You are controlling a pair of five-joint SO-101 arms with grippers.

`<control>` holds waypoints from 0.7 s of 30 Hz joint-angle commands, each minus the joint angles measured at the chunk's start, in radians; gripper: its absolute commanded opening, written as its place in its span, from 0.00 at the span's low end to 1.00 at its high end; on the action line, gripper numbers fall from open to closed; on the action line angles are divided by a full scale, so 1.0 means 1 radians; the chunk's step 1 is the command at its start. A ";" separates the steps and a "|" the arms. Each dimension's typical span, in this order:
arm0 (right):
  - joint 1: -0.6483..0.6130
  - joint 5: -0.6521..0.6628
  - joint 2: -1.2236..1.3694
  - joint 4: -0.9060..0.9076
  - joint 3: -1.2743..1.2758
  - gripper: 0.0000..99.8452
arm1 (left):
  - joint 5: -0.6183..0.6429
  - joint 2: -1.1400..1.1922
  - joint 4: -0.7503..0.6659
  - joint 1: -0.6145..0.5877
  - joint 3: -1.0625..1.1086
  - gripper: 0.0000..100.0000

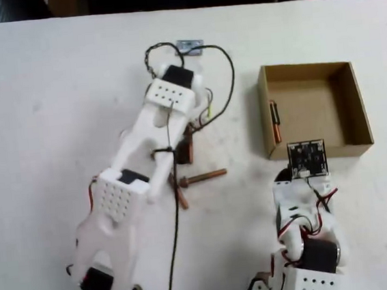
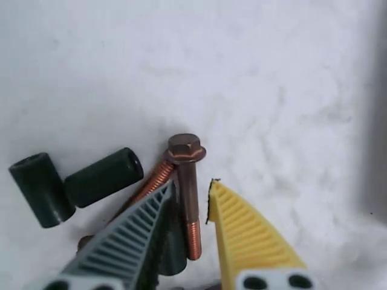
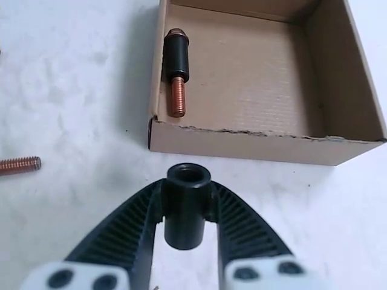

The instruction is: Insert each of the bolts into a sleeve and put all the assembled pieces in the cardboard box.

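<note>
One sleeved copper bolt (image 3: 176, 60) lay in the brown cardboard box (image 3: 242, 145); right claw (image 3: 188, 188) clamped a black sleeve (image 3: 188, 208); left claw (image 2: 192, 184) gaped astride a loose copper bolt (image 2: 189, 205).

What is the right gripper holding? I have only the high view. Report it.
Observer: The right gripper is shut on a black sleeve whose bore is empty.
Operator: Check the cardboard box next.
Observer: The cardboard box holds one assembled piece, a bolt seated in a sleeve, lying along one wall.
Operator: Now tell me what sits under the left arm.
Observer: Two loose black sleeves lie beside the copper bolt that the open left gripper straddles.
</note>
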 commanded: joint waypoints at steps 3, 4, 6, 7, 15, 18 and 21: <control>0.004 0.000 -0.012 -0.019 -0.011 0.02 | 0.011 -0.015 -0.084 -0.012 0.043 0.13; 0.004 0.000 -0.012 -0.019 -0.011 0.02 | 0.011 -0.015 -0.094 -0.012 0.052 0.13; 0.004 0.000 -0.012 -0.019 -0.011 0.02 | 0.012 -0.015 -0.109 -0.010 0.064 0.13; 0.004 0.000 -0.012 -0.019 -0.011 0.02 | 0.012 -0.015 -0.120 -0.010 0.074 0.13; 0.004 0.000 -0.012 -0.019 -0.011 0.02 | 0.077 -0.015 -0.164 -0.005 0.137 0.13; 0.004 0.000 -0.012 -0.019 -0.011 0.02 | 0.101 -0.015 -0.166 -0.004 0.137 0.13; 0.004 0.000 -0.012 -0.019 -0.011 0.02 | 0.095 -0.013 -0.169 -0.004 0.135 0.13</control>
